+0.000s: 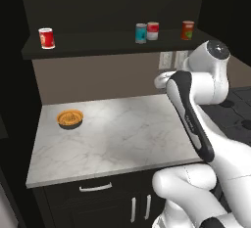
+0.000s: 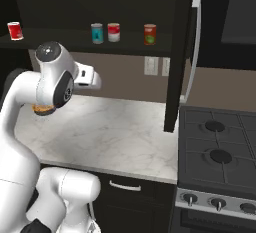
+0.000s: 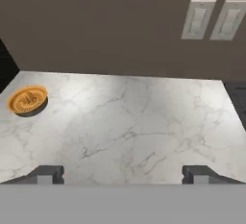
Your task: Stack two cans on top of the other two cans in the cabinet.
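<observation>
Four cans stand on the dark shelf of the cabinet, labels too small to read: the bright red can far left, the teal-blue can beside the red-and-white can, the red-orange can right. Below, the marble counter carries one orange dish at its left, with two wall outlets behind. The gripper hangs released above the counter, holding nothing.

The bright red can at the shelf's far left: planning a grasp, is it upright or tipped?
Upright: the bright red can stands on its base on the cabinet shelf.

Four upright cans on cabinet shelf
</observation>
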Controlling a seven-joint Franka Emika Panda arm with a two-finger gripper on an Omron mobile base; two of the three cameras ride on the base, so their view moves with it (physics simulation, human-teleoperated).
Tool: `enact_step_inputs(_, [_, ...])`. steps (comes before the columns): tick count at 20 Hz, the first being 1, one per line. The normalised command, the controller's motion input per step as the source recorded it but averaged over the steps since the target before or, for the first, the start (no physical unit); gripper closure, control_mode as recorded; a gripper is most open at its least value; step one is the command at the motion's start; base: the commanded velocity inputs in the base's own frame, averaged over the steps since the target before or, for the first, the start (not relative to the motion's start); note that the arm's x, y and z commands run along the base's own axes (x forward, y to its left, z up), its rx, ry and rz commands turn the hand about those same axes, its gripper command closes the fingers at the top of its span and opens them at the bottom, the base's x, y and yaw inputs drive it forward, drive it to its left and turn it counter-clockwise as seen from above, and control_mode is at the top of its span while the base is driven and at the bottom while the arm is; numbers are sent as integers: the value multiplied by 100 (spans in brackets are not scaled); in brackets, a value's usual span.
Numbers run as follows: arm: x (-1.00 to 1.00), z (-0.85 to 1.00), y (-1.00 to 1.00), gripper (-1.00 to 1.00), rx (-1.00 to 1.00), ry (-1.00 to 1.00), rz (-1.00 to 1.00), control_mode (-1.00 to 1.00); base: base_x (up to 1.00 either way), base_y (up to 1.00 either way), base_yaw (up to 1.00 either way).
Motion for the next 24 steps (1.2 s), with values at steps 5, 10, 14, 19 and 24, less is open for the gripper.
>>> enact_step_inputs(5, [1, 46, 3, -100, 6, -36, -1, -100, 0, 0, 0])
enact_step_inputs(10, [4, 52, 6, -100, 9, -27, -3, -100, 0, 0, 0])
enact_step_inputs(14, [12, 53, 2, -100, 7, -12, -4, -100, 0, 0, 0])
enact_step_inputs(19, [9, 56, 7, -100, 1, 0, -2, -100, 0, 0, 0])
enact_step_inputs(24, [13, 49, 4, -100, 0, 13, -5, -100, 0, 0, 0])
